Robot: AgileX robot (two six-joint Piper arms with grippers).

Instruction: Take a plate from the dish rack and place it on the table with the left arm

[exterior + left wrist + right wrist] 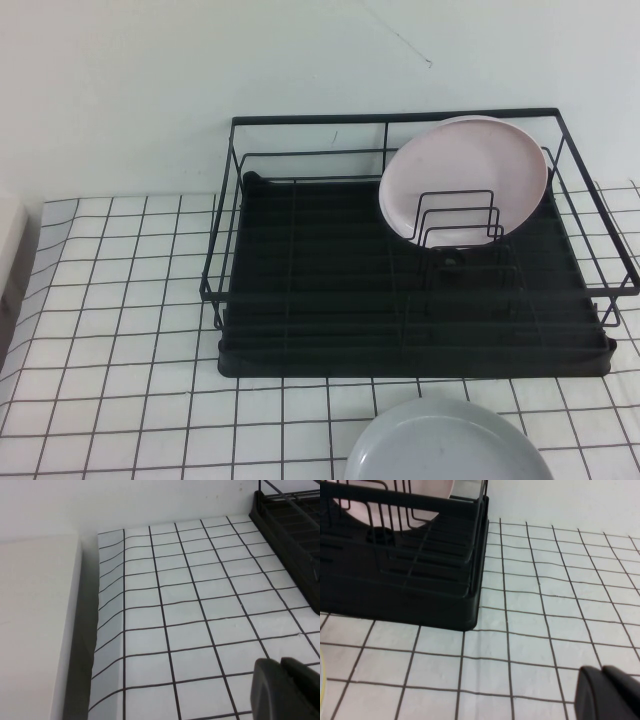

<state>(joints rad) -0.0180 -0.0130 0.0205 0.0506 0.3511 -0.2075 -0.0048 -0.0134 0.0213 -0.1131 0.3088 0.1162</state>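
Plates visible, grippers partly seen.

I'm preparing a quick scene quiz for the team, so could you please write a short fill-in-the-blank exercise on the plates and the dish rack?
1. The plate leaning in the dish rack is pale ____.
2. The grey plate lies flat on the ____, in front of the rack.
3. The number of plates in the rack is ____.
4. The left end effector hangs over the table, to the rack's ____ side.

Missing words: pink; table; one; left
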